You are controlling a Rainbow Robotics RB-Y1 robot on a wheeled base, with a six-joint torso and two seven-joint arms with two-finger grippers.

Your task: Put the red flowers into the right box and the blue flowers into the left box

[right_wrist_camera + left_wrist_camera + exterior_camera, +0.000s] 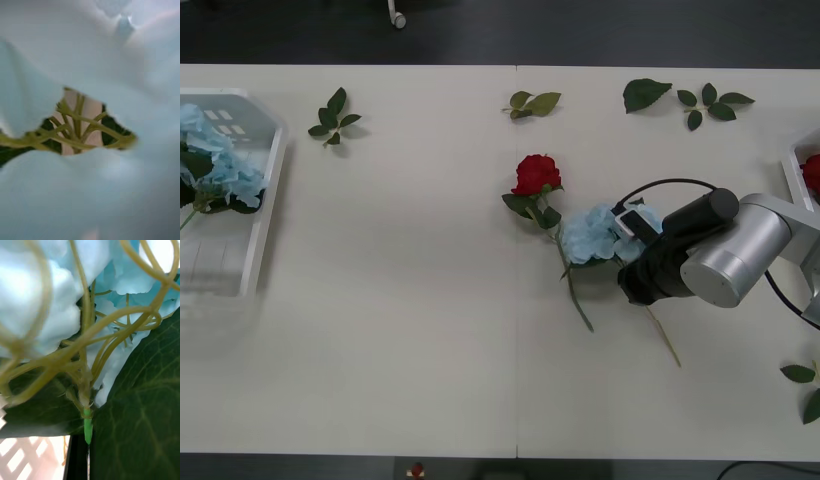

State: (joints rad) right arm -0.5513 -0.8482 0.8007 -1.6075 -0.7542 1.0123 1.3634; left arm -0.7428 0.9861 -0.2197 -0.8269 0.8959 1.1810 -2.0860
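Presently on the table (380,330): right gripper (635,262), right of centre, pressed into a blue flower (590,235); whether its fingers grip cannot be told. One red flower (536,174) lies just beside that bloom, toward the far edge. Left box (268,190), at the left edge, holds blue flowers (220,160). Right box (794,165) rim at the right edge, red bloom (812,172) inside. Leaf sprigs (333,118) along the far edge.

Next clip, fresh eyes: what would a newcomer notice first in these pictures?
Probably the silver right arm reaching in from the table's right side, its right gripper down on a blue flower at mid-table. Just beside that lies a red rose, its stem running past the left side of the blue cluster. Far left, the left box already holds more blue flowers.
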